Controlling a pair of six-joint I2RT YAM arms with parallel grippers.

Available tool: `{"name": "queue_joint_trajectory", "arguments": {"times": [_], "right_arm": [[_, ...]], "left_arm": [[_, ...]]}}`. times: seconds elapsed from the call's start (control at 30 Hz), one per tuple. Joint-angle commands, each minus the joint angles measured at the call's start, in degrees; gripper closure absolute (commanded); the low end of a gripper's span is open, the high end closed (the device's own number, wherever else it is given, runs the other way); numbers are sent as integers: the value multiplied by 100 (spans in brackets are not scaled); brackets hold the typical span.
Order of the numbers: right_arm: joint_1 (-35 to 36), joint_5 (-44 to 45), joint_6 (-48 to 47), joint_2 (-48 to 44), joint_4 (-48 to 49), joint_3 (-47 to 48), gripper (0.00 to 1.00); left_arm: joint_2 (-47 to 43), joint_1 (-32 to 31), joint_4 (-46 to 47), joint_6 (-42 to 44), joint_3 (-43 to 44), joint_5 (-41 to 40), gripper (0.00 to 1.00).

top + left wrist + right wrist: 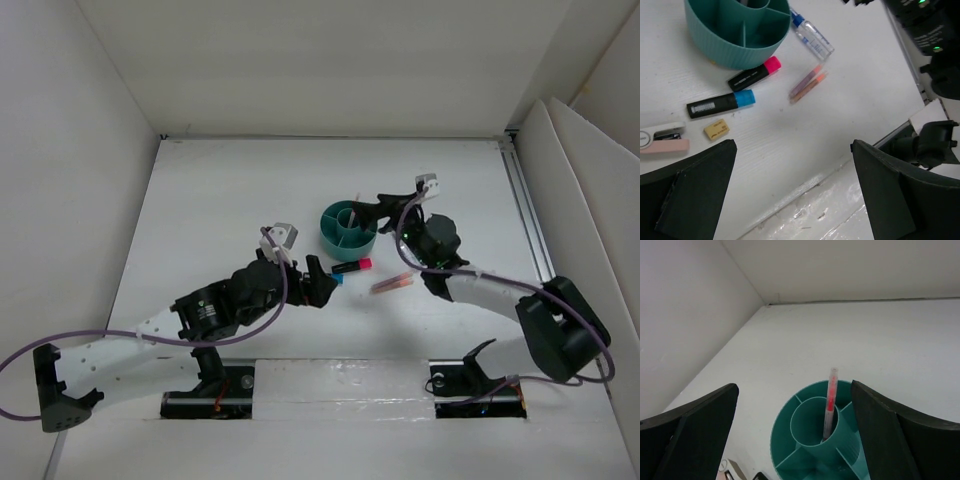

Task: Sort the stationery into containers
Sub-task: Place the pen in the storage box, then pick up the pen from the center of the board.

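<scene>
Teal organizer (735,47), pen (830,400) in centre cup (800,425), pink-ended marker (754,75) and bottle (812,37) beside

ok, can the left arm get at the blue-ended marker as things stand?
Probably yes: the left tool hangs open near the blue-ended marker, which lies flat; the tan block and pink-ended marker lie close but apart from it.

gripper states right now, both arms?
Left gripper: open, empty.
Right gripper: open above the teal organizer; pink pen stands free in its central cup.
</scene>
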Motion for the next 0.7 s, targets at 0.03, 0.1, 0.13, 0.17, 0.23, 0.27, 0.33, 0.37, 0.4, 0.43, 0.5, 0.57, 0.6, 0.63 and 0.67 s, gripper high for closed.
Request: {"name": "queue_joint_trajectory", "arguments": {"times": [0.03,0.1,0.13,0.17,0.23,0.27,0.33,0.37,0.4,0.43,0.5,0.57,0.6,0.63,0.67], "right_arm": [[368,1794,495,-852,-1460,53,0],[770,3374,951,-1187,-2578,394,0],[878,3842,1589,-1398,-3298,588,0],[992,4247,2057,-1400,-4758,781,0],[1230,5075,2972,-1470,-6295,1327,0],[1230,5077,3472,-1470,-7450,1441,0],[1379,5147,4185,-1417,-8258,1573,0],[1380,5069,4711,-1365,-8558,1574,1],[1441,5068,4899,-1365,-8891,1574,1],[1493,4981,5057,-1365,-8895,1496,3],[1494,4814,5277,-1470,-8790,1276,4],[1494,4665,5453,-1470,-8702,1197,7],[1494,4664,5454,-1470,-8597,1135,8],[1494,4585,5559,-1366,-8518,1135,8],[1494,4532,5647,-1286,-8517,1135,9]], "left_arm": [[-105,-22,-512,-152,504,-605,0],[-35,-22,-854,-293,819,-1017,0],[-34,-22,-1204,-345,917,-1175,0],[-34,-22,-1381,-345,1013,-1481,0],[18,-22,-1848,-345,1295,-1747,0],[88,-22,-1988,-345,1383,-1853,0],[141,-22,-2270,-284,1593,-2108,0],[194,-22,-2497,-284,1594,-2187,0],[194,-22,-2578,-284,1594,-2327,0],[194,-22,-2579,-284,1594,-2328,0],[80,-22,-2500,-284,1375,-2328,0],[-77,-22,-2359,-284,1323,-2065,0],[-139,-22,-2289,-284,1322,-2065,0],[-192,-22,-2289,-284,1322,-2065,0],[-314,-22,-2289,-284,1322,-2065,0]]}}
